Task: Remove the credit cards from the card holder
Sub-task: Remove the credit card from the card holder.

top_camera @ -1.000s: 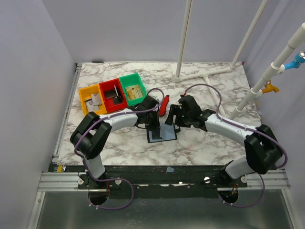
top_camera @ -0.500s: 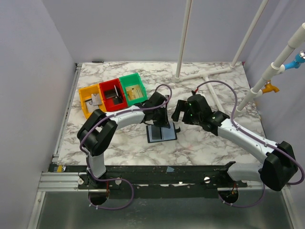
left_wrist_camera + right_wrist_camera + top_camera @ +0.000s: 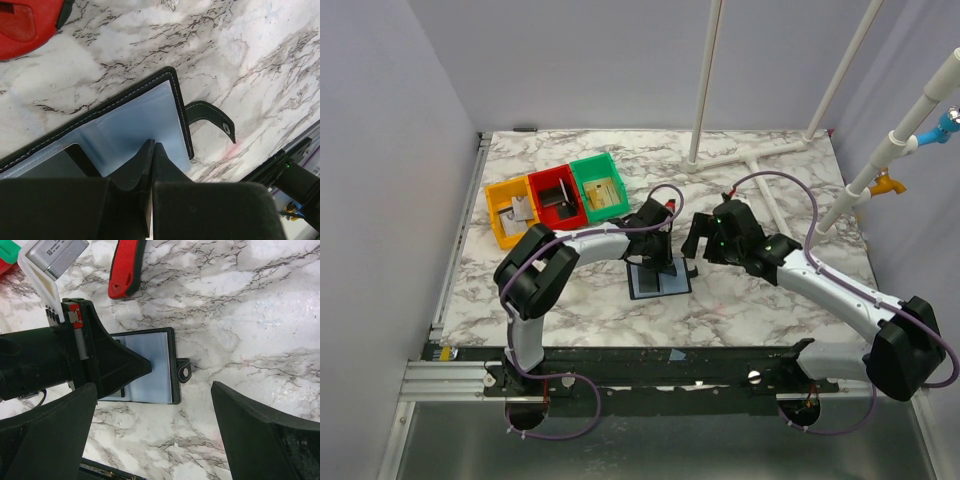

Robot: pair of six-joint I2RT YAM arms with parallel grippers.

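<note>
The black card holder [image 3: 658, 282] lies open on the marble, bluish-grey inner faces [image 3: 130, 127] up, its snap strap [image 3: 210, 114] sticking out to the right. My left gripper [image 3: 661, 262] is shut with nothing between its fingers, and its tips [image 3: 151, 146] rest over the holder's inner face [image 3: 150, 365]. My right gripper [image 3: 694, 243] hangs wide open just right of the holder and holds nothing [image 3: 152, 390]. Tan pieces lie in the green bin and greyish things [image 3: 521, 210] in the orange bin. I cannot tell whether a card sits in the holder's pockets.
Orange [image 3: 501, 216], red [image 3: 552, 184] and green [image 3: 590, 172] bins stand in a row at the back left. A red-and-black tool [image 3: 127, 267] lies just behind the holder. White pipe stands [image 3: 750, 152] rise at the back right.
The left gripper has moved right onto the holder, which now lies flat. The right gripper has opened wide and its arm has stretched out to the right.
</note>
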